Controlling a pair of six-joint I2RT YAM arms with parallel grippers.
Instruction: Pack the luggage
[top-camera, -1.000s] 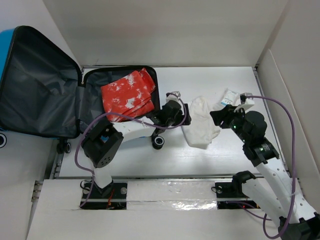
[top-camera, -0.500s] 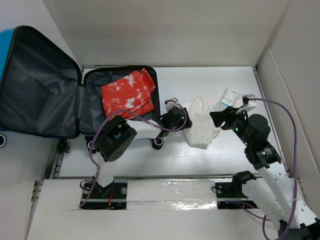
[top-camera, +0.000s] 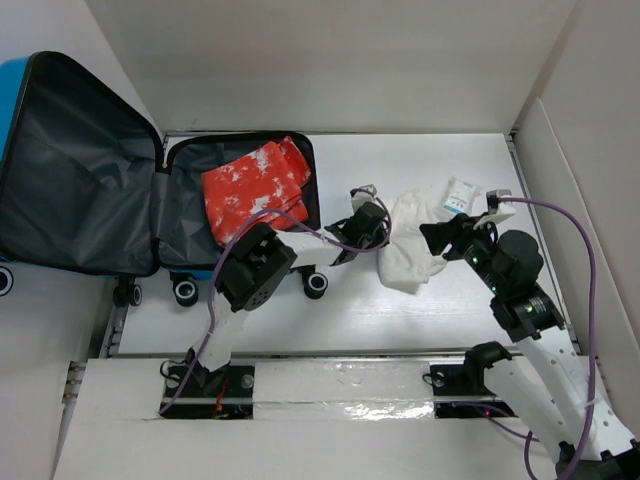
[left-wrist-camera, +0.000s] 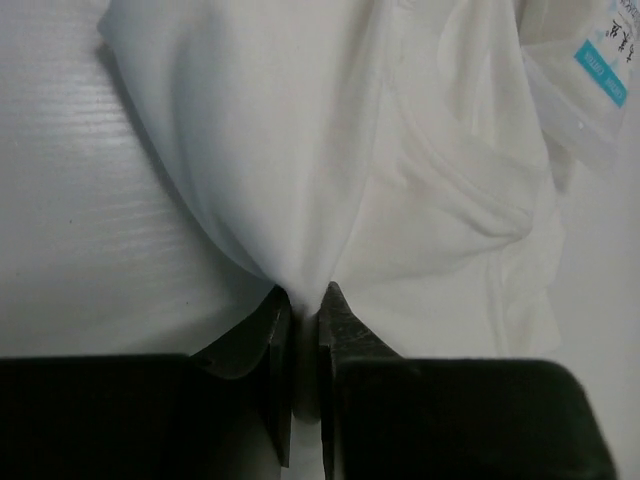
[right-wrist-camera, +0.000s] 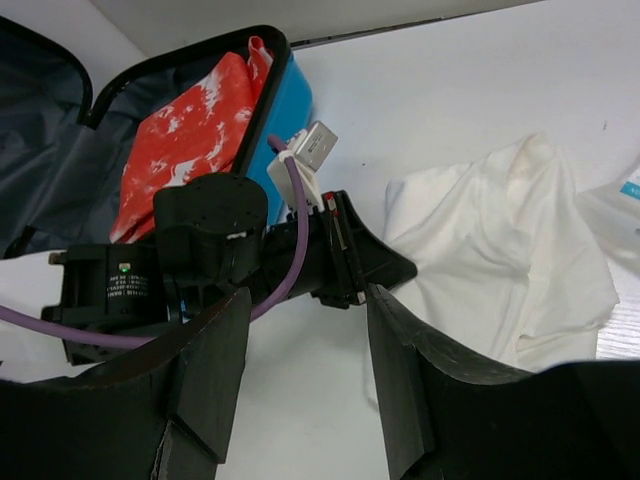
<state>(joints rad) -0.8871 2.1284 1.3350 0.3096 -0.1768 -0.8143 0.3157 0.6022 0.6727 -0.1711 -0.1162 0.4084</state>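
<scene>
Near edge: a white shelf (top-camera: 330, 400) crosses six o'clock of the overhead view with a strip of shiny tape (top-camera: 350, 385) along it. The arm bases are bolted there, the left at seven and the right at five.
Surface: the table (top-camera: 400, 320) is a plain white, faintly ribbed board, evenly lit.
Left arm: the left gripper (left-wrist-camera: 300, 300) reaches to the middle of the table, its jaws pressed together on a pinched fold of the white garment (left-wrist-camera: 330, 150).
Right arm: the right gripper (right-wrist-camera: 305, 330) hangs at three o'clock of the garment and points toward nine. Its jaws stand apart with nothing between them.
Garment: it lies crumpled on the table just right of centre — the clamped fold is on its nine o'clock edge.
Packet: a small clear packet (top-camera: 460, 193) with a teal label sits at one o'clock of the garment, just beside it.
Task thing: the luggage (top-camera: 80, 180) lies open at ten o'clock. Its base half is on the table, with the black wheels (top-camera: 316, 284) toward the near edge. The lid is thrown out toward nine, past the table's left edge — dark grey lining up, a sliver of blue shell at the far left.
Inside: a red cloth (top-camera: 255, 185) with white blotches lies folded in the base half.
Room: a white back wall (top-camera: 330, 60) closes twelve o'clock, and a white side panel (top-camera: 590, 180) angles in at three.
</scene>
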